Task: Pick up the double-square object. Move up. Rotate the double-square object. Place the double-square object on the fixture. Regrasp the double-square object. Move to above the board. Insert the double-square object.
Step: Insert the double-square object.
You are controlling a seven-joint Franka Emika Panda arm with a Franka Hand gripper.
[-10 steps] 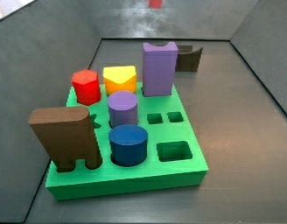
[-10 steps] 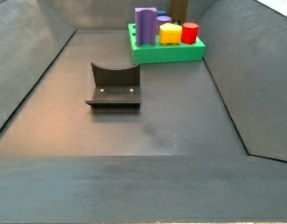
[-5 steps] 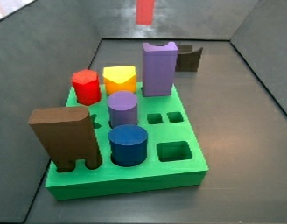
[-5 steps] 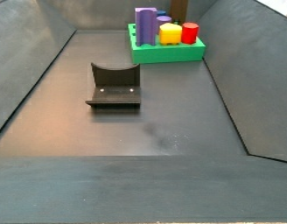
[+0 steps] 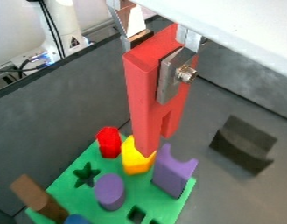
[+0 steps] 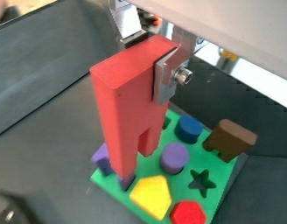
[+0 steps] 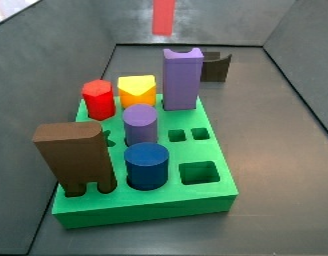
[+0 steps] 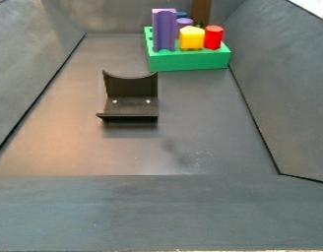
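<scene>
Dark grey walled floor (image 8: pixel 191 148). The jaws of the gripper (image 5: pixel 156 61) clamp the double-square object (image 5: pixel 149 92) — long axis vertical, prongs down — above the board (image 6: pixel 227 179).

A dark grey matte floor (image 8: pixel 164 138) is enclosed by sloping dark grey panel walls (image 8: pixel 39 79), a soft glare is cast on the back wall (image 7: pixel 194 20), and a white surface (image 5: pixel 20 26) is seen beyond.

Silver gripper (image 5: pixel 152 54) holds the salmon-red double-square object (image 5: pixel 146 96); bright green board (image 7: pixel 207 203) carries purple, yellow, red, blue, brown pegs.
</scene>
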